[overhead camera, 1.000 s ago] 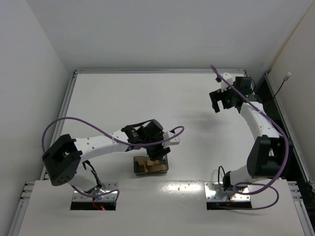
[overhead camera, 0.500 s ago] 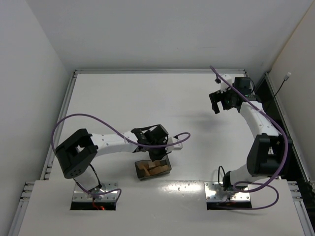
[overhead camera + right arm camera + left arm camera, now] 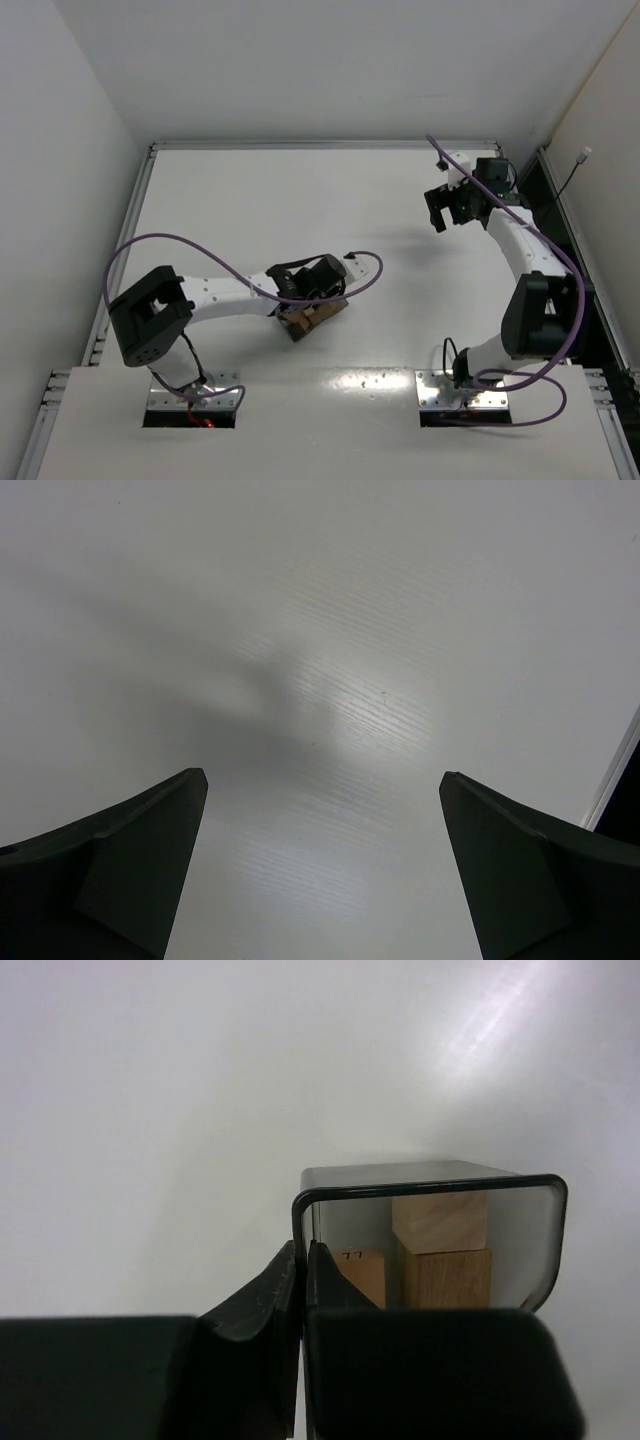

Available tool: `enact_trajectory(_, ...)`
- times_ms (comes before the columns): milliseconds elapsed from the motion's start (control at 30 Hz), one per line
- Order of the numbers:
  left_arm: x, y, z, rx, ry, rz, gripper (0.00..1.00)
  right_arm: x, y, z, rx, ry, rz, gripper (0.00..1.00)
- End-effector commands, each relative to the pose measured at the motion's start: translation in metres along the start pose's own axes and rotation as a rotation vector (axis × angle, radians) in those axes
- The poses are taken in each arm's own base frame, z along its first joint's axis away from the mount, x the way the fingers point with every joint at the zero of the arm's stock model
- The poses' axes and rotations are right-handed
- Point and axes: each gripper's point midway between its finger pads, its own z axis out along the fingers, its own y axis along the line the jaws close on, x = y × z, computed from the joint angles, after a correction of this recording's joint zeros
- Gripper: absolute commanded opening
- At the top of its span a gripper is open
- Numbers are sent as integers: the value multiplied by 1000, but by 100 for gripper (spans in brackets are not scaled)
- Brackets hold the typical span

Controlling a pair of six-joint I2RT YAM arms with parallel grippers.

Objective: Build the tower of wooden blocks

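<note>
White counter [image 3: 300,190]: left end effector [image 3: 300,1252] pinches one wall of the tray [image 3: 553,1235], wood blocks [image 3: 440,1222] inside; right end effector [image 3: 322,776] gapes wide, far from that tray.

Left arm [image 3: 220,292] low, left fingers [image 3: 250,1310] pinched together, right arm [image 3: 520,240] outstretched, right fingers [image 3: 130,850] spread.

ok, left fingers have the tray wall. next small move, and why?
Probably lift slightly and tip the tray to spill the wood blocks onto the table. The left fingers are shut on its side wall, the visible blocks sit inside it where stacking looks awkward, and the right fingers hang open far off.
</note>
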Motion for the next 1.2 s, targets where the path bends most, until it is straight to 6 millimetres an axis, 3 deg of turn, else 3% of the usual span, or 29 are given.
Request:
enact_trajectory(0,-18,55,-7,-344,-72,-68,0,-8,1,0,-10,-42,-3,100)
enact_trajectory(200,-34,74,-2,-460,-56,5,0,-5,1,0,-1,-39,-3,100)
enact_trajectory(433,-48,111,14,-590,-16,35,0,1,5,0,-6,-30,9,100)
enact_trajectory(567,-57,141,13,-725,6,34,0,6,5,-1,7,-32,7,100)
enact_trajectory(867,-44,177,11,-899,107,29,0,11,0,-2,58,-36,22,100)
enact_trajectory(1000,-30,184,6,-1005,167,92,0,12,-11,-5,130,-41,50,100)
enact_trajectory(1167,-30,188,9,-1084,221,166,0,13,-23,-11,183,-42,80,100)
